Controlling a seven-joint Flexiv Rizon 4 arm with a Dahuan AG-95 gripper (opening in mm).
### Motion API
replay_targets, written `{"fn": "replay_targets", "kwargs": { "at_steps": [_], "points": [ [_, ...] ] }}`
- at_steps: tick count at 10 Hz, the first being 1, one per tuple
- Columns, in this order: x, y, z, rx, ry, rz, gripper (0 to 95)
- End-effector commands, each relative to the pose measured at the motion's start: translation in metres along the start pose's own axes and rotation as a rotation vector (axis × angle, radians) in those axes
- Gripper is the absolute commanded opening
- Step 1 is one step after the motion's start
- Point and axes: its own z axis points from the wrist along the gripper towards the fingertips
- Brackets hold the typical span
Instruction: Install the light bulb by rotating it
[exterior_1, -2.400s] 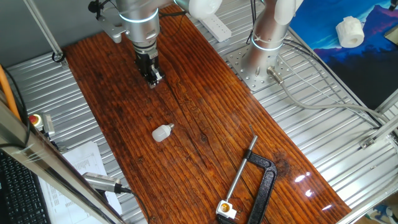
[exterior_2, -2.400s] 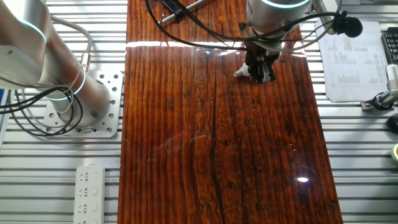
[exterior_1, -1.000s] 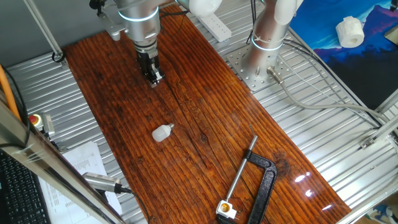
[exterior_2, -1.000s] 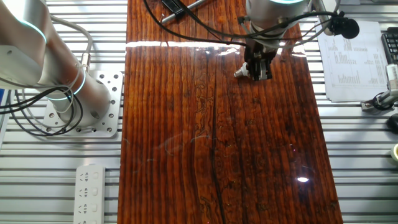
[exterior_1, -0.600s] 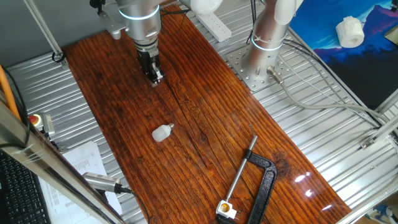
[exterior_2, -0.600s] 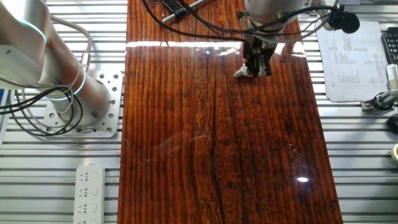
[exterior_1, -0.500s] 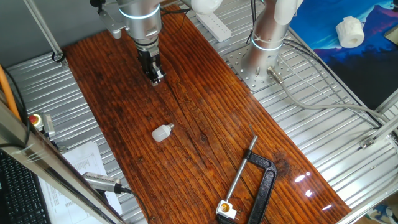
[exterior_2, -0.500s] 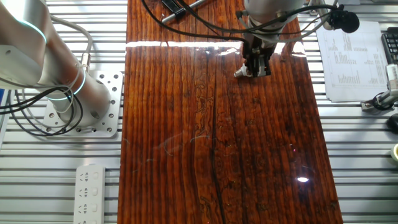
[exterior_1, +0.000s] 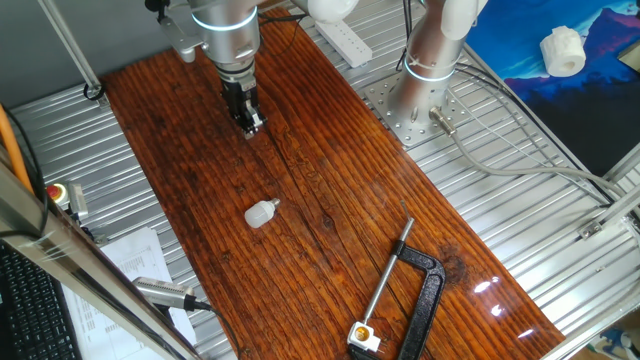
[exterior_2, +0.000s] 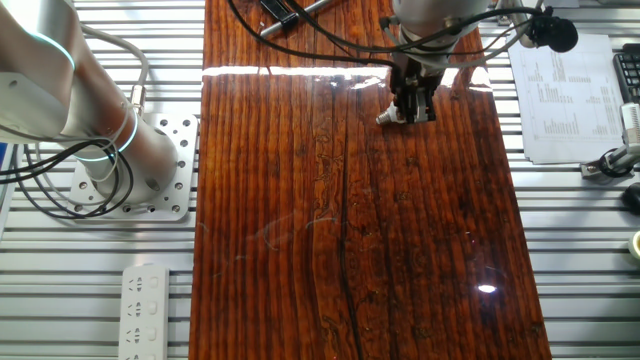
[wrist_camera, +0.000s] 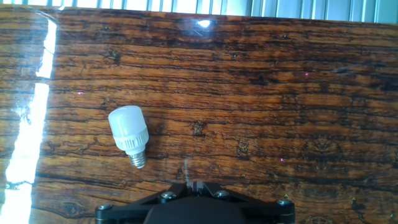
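Observation:
The light bulb (exterior_1: 261, 212) is small and white with a grey screw base. It lies on its side on the brown wooden table (exterior_1: 330, 200). In the hand view the bulb (wrist_camera: 129, 141) lies left of centre with its base pointing down-right. In the other fixed view only a bit of it (exterior_2: 383, 118) shows beside the fingers. My gripper (exterior_1: 250, 123) hangs above the table, apart from the bulb, towards the far end of the board. Its jaws are pressed together and hold nothing; it also shows in the other fixed view (exterior_2: 412, 112) and at the bottom of the hand view (wrist_camera: 194, 185).
A black clamp (exterior_1: 415, 295) lies at the near right of the board. A second robot arm's base (exterior_1: 425, 70) stands on the metal bench, with a power strip (exterior_1: 345, 40) behind it. Papers (exterior_2: 565, 90) and a red stop button (exterior_1: 58, 192) lie off the board.
My arm has risen slightly over the last seconds, with the gripper staying shut. The bulb has not moved.

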Motion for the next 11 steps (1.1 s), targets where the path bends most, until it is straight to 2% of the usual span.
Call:
{"fn": "replay_targets", "kwargs": {
  "at_steps": [1,11],
  "points": [
    [0.0002,0.0002,0.0001,0.000,0.003,-0.001,0.0],
    [0.0003,0.0004,-0.0002,-0.001,0.011,-0.001,0.0]
  ]
}}
